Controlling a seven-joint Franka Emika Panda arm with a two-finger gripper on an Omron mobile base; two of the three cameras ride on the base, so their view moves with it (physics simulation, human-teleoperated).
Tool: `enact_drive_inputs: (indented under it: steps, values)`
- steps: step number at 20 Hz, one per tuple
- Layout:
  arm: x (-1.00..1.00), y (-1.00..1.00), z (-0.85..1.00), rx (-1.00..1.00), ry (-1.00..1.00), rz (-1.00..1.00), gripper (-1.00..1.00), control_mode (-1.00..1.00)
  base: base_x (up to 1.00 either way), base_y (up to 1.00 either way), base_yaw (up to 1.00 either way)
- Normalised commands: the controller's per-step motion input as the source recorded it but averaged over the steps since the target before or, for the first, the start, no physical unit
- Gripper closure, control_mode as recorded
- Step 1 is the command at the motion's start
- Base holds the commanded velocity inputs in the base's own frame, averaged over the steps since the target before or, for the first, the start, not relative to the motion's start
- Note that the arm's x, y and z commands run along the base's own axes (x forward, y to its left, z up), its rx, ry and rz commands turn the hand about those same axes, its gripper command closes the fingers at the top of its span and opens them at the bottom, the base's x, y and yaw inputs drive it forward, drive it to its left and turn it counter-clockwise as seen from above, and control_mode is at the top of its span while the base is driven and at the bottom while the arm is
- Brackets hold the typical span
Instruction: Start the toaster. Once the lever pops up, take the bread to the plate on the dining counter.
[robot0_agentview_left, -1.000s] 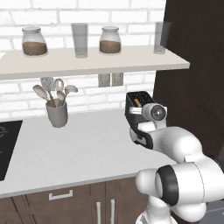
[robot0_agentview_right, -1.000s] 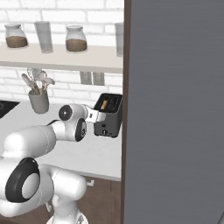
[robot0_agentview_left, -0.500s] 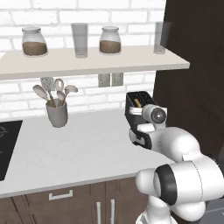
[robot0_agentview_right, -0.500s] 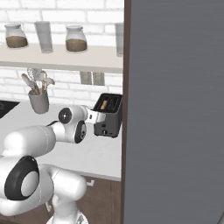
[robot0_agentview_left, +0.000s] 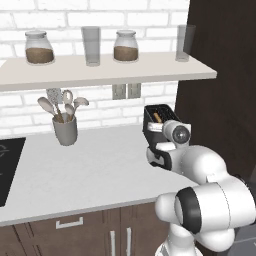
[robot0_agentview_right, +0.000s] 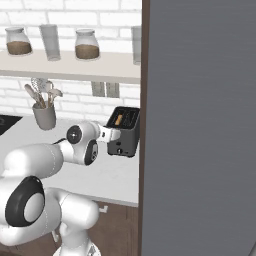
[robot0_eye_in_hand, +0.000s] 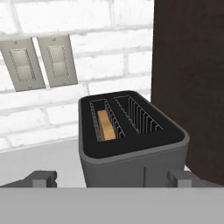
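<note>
So the toaster (robot0_eye_in_hand: 131, 144) is sitting at the back of the white worktop (robot0_agentview_left: 90, 170), right up against the dark cabinet side (robot0_eye_in_hand: 188, 87), below the two wall switch plates (robot0_eye_in_hand: 39, 61). The bread (robot0_eye_in_hand: 106, 124) is down in its left slot, only the tan top edge showing. The gripper (robot0_eye_in_hand: 111, 179) is right in front of the toaster's front face, jaws spread wide with one finger showing on each side, holding nothing.

dark panel (robot0_eye_in_hand: 188, 87) beside toaster (robot0_eye_in_hand: 131, 144), worktop (robot0_agentview_left: 90, 170) open
</note>
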Motion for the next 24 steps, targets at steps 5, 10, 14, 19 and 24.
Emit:
enact_drive_inputs:
  steps: [5, 10, 14, 19, 24]
  values:
    - [0.00, 0.00, 0.00, 0.00, -0.03, 0.00, -1.00, -1.00, 0.00, 0.00, 0.00]
    - [0.00, 0.00, 0.00, 0.00, -0.01, 0.00, -1.00, -1.00, 0.00, 0.00, 0.00]
    - [0.00, 0.00, 0.00, 0.00, -0.03, 0.00, -1.00, -1.00, 0.00, 0.00, 0.00]
    - [0.00, 0.00, 0.00, 0.00, -0.01, 0.00, -1.00, -1.00, 0.00, 0.00, 0.00]
    - [0.00, 0.00, 0.00, 0.00, -0.01, 0.00, -1.00, -1.00, 0.00, 0.00, 0.00]
